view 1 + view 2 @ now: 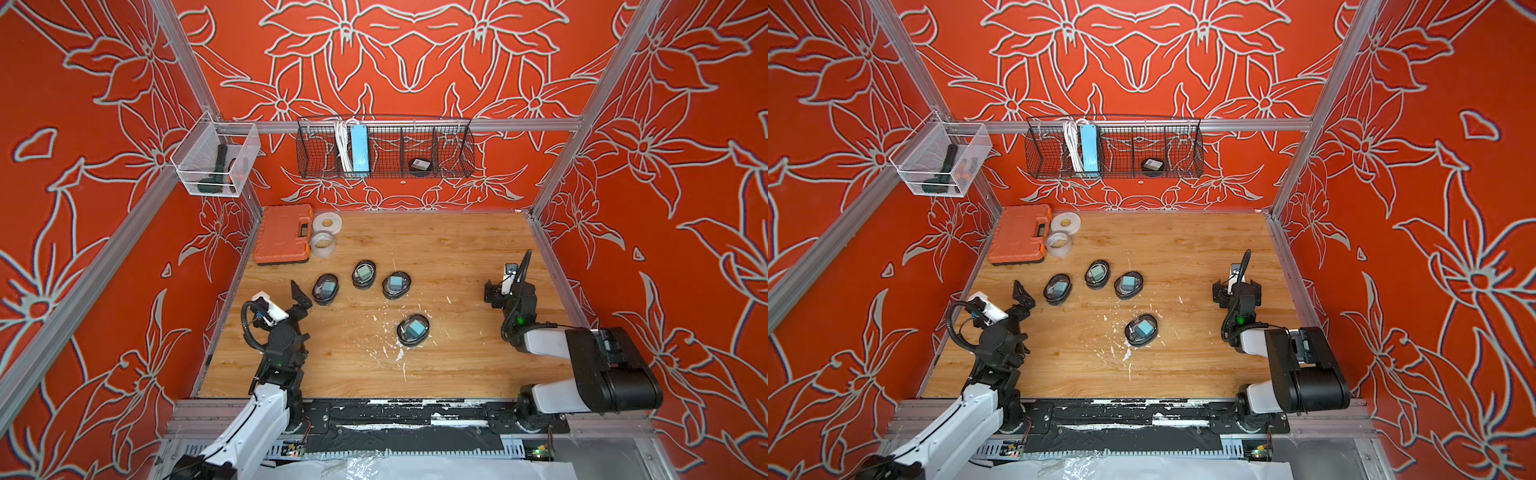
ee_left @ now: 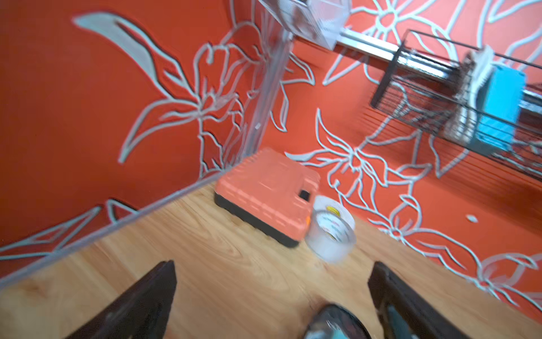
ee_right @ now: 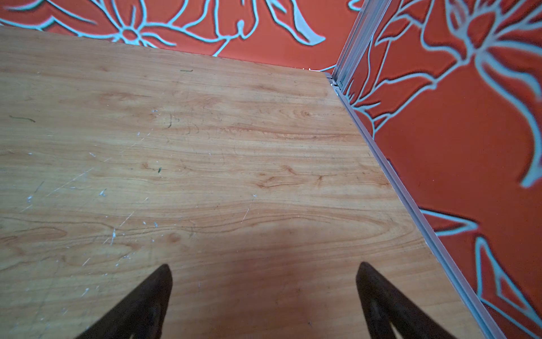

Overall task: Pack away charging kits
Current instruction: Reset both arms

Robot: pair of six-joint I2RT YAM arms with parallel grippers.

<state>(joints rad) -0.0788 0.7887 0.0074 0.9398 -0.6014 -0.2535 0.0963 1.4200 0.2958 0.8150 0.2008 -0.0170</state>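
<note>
Several charging kits lie on the wooden table, each a teal-blue cube inside a black-rimmed clear oval case. Three cluster at mid-left point(image 1: 325, 289) point(image 1: 364, 274) point(image 1: 396, 284) and one lies nearer the front point(image 1: 413, 329). Their cables are too small to make out. My left gripper point(image 1: 305, 301) hovers open just left of the leftmost case, whose rim point(image 2: 337, 321) shows blurred beside one of the fingers point(image 2: 390, 290). My right gripper point(image 1: 505, 293) stands open over bare wood at the right side, with nothing between its fingertips point(image 3: 164, 273).
An orange tool case point(image 1: 282, 232) and two tape rolls point(image 1: 327, 222) sit at the back left. A black wire basket point(image 1: 453, 145) on the back wall holds a blue power strip point(image 1: 359, 147) and a dark round object point(image 1: 419, 165). A white mesh bin point(image 1: 245, 145) hangs on the left wall.
</note>
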